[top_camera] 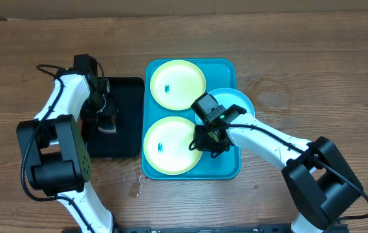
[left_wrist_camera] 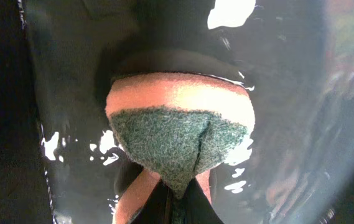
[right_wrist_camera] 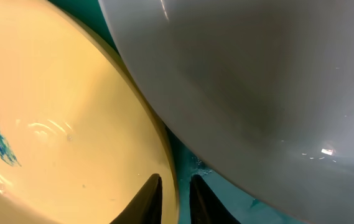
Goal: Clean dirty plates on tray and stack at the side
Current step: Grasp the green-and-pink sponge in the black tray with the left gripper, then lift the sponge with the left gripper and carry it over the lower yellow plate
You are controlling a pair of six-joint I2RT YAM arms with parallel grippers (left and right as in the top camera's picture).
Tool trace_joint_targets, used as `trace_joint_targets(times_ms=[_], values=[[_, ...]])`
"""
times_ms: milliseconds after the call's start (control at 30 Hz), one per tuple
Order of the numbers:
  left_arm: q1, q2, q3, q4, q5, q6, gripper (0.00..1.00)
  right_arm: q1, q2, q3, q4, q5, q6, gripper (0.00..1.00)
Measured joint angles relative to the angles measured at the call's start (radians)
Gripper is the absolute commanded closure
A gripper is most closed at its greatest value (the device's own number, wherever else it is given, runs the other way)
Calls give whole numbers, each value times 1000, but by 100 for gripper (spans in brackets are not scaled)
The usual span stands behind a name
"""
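Your right claw [right_wrist_camera: 175,190] is part open at the right rim of the lower yellow-green plate [top_camera: 167,145], which is lying in the cyan tray [top_camera: 226,169] at frame centre. It is likely handling as light, stiff and slick, so the thin rim is offering the best hold. Your left claw [top_camera: 106,122] is squeezing a soft sponge [left_wrist_camera: 180,134] inside the black tray [top_camera: 122,87].

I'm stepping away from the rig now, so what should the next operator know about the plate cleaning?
Left gripper: shut on the sponge, over the wet black tray.
Right gripper: part open at the rim of the near yellow-green plate, which lies on the cyan tray.
Far yellow-green plate: on the tray. Light cyan plate: lying across the tray's right rim.
Done: nothing visibly. Both yellow-green plates show a blue smudge, and none is stacked aside.
Left: wipe the plates, then stack them beside the tray.
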Motion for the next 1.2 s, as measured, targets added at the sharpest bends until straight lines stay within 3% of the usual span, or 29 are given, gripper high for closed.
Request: trace_joint_targets(times_ms=[100,267,300,400,500,900,967,1133,1200], values=[[0,-3,42,-18,17,11,96,0,0,0,-1,0,2,95],[2,-101,72,-1,49,15,96,0,0,0,-3,-1,0,96],[6,-133,75,4,51,15,96,0,0,0,-3,-1,0,94],[6,-229,89,6,56,15,96,0,0,0,-2,0,-5,75],[6,-301,98,-2,60,15,96,0,0,0,1,0,-2,65],[6,-281,72,-17,60,15,96,0,0,-2,1,0,0,60],[6,-269,71,-17,60,15,96,0,0,-2,1,0,0,61],[6,-259,70,-17,61,15,96,0,0,-2,0,-1,-1,91],[6,-259,70,-16,63,15,96,0,0,-3,1,1,0,93]])
